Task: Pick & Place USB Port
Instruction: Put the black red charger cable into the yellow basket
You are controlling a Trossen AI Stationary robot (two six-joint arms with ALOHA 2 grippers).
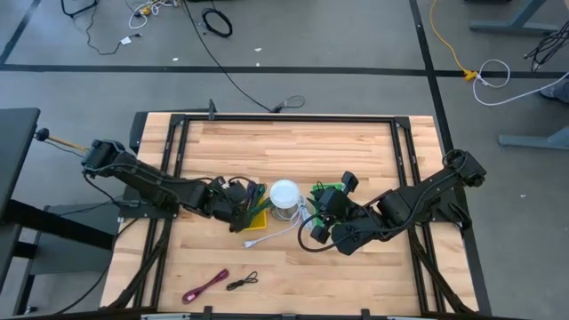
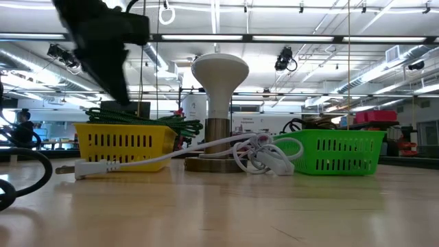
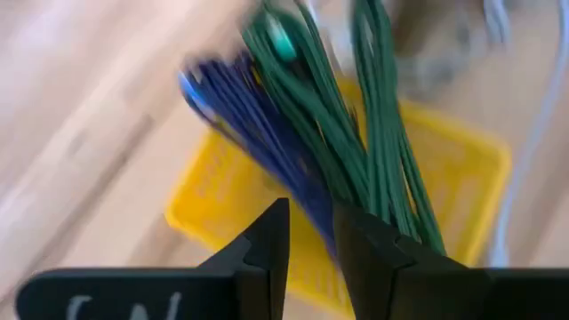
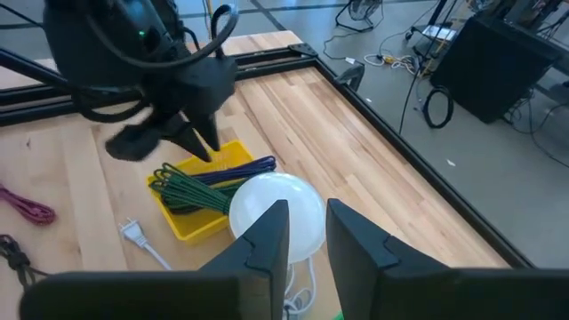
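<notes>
The left pincer (image 1: 246, 203) hangs over the yellow basket (image 1: 259, 216), its fingers slightly spread around nothing, tips just above the green cables (image 4: 191, 191) and blue cable (image 4: 233, 171) lying in that basket. The right pincer (image 1: 331, 201) waits at three o'clock of the white lamp (image 1: 284, 196), over the green basket (image 2: 336, 151); its fingers stand a little apart, gripping nothing. A white power cord (image 1: 277, 235) trails toward eight o'clock. The widest bare tabletop (image 1: 293, 147) lies at twelve o'clock; at seven o'clock, near the edge, rest a magenta cable (image 1: 205, 285) and a black cable (image 1: 242, 282). The left wrist view is motion-blurred; lettering on the finger base is unreadable.
</notes>
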